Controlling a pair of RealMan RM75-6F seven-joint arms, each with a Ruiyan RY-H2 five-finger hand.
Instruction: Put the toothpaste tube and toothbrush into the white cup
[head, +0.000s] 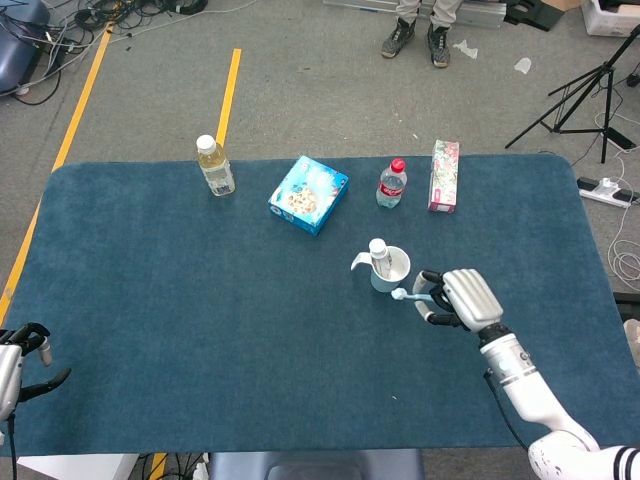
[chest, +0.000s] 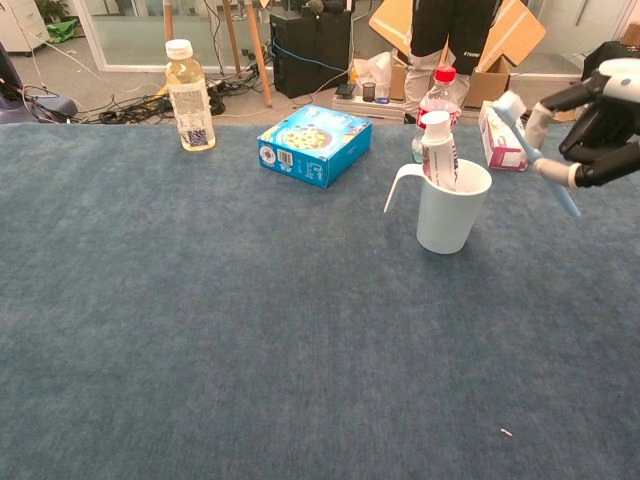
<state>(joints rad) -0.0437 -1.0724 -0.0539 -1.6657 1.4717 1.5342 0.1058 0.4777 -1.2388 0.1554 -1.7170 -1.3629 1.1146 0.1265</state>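
Observation:
A white cup (head: 390, 270) (chest: 452, 206) with a handle stands right of the table's middle, and the toothpaste tube (head: 379, 255) (chest: 438, 150) stands upright inside it, cap up. My right hand (head: 462, 298) (chest: 603, 122) is raised just right of the cup and pinches the light blue toothbrush (head: 412, 294) (chest: 535, 152), which tilts with its white brush head up toward the cup. My left hand (head: 14, 365) hangs off the table's near left corner with its fingers apart and nothing in it.
Along the far side stand a yellow drink bottle (head: 215, 166) (chest: 189, 96), a blue snack box (head: 309, 194) (chest: 314, 144), a red-capped bottle (head: 392, 184) (chest: 441, 86) and a pink carton (head: 444, 176) (chest: 504, 135). The blue table cloth (head: 200, 330) spreads wide to the left.

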